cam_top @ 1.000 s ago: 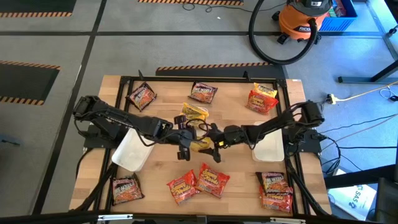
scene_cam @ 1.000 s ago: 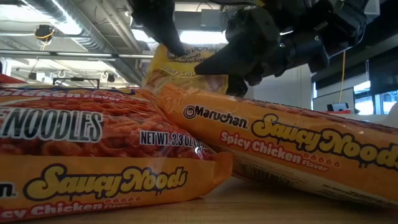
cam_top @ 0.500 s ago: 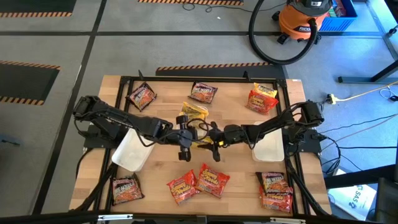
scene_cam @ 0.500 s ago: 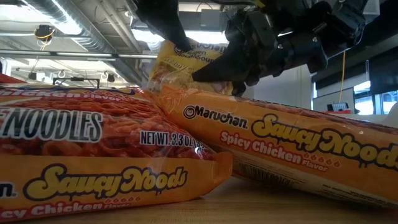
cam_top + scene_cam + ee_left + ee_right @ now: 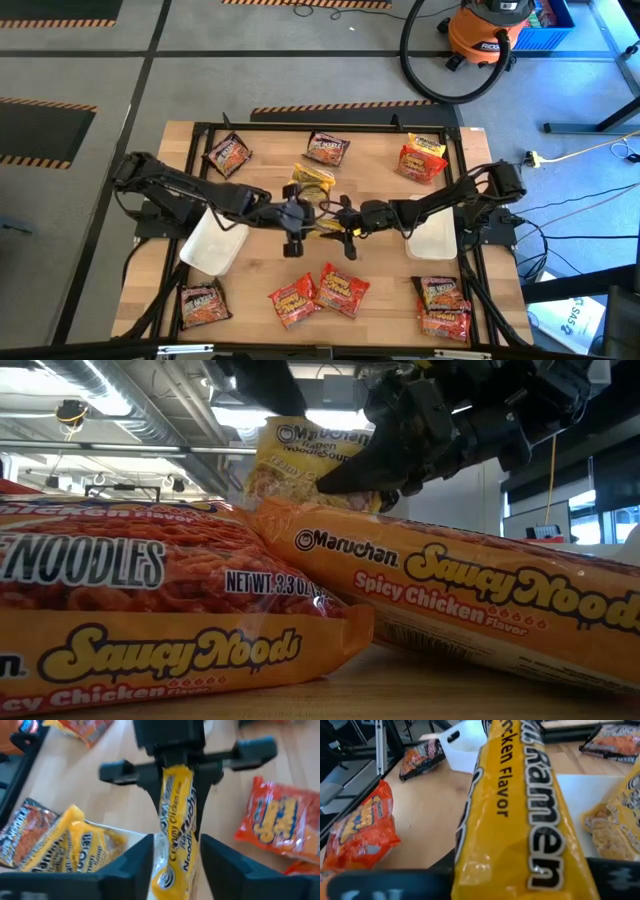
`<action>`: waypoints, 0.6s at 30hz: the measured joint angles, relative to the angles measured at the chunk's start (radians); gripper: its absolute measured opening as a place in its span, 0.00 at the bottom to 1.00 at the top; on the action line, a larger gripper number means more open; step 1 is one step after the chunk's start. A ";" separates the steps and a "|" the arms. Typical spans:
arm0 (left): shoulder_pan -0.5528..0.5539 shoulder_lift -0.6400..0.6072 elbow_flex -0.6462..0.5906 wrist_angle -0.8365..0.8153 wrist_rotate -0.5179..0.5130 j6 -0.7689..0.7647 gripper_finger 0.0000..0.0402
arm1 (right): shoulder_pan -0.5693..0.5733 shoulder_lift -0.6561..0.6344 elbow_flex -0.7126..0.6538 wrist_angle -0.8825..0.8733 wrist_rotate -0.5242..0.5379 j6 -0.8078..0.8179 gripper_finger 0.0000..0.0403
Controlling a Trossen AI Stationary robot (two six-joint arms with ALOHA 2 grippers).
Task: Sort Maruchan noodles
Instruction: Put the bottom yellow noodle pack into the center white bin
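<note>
Yellow ramen packet [image 5: 176,827] is held above mid-table, clamped by the right gripper [image 5: 345,226]; the left gripper [image 5: 175,865] is seemingly parted around it, its fingers [image 5: 131,859] standing clear of its sides.

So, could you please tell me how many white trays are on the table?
3: one white tray at the left side of the table, another white tray at its right side, a third mid-table under the yellow packets, each partly under an arm. More could be hidden beneath the arms.
</note>
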 joint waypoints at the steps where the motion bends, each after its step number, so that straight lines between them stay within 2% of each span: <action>1: 0.000 -0.010 0.000 0.006 -0.001 -0.006 0.43 | 0.000 -0.001 0.000 -0.001 0.001 0.000 0.23; 6: 0.018 -0.023 0.000 0.081 0.003 -0.017 0.59 | 0.000 -0.001 0.002 -0.011 0.009 -0.001 0.25; 9: 0.044 -0.001 0.000 0.129 0.040 -0.013 0.66 | 0.000 -0.001 0.026 -0.052 0.009 -0.028 0.24; 15: 0.111 0.062 -0.002 0.135 0.241 0.000 0.70 | 0.001 -0.001 0.107 -0.208 0.027 -0.076 0.24; 18: 0.137 0.080 -0.002 0.113 0.291 0.000 0.69 | 0.001 -0.001 0.140 -0.278 0.036 -0.098 0.24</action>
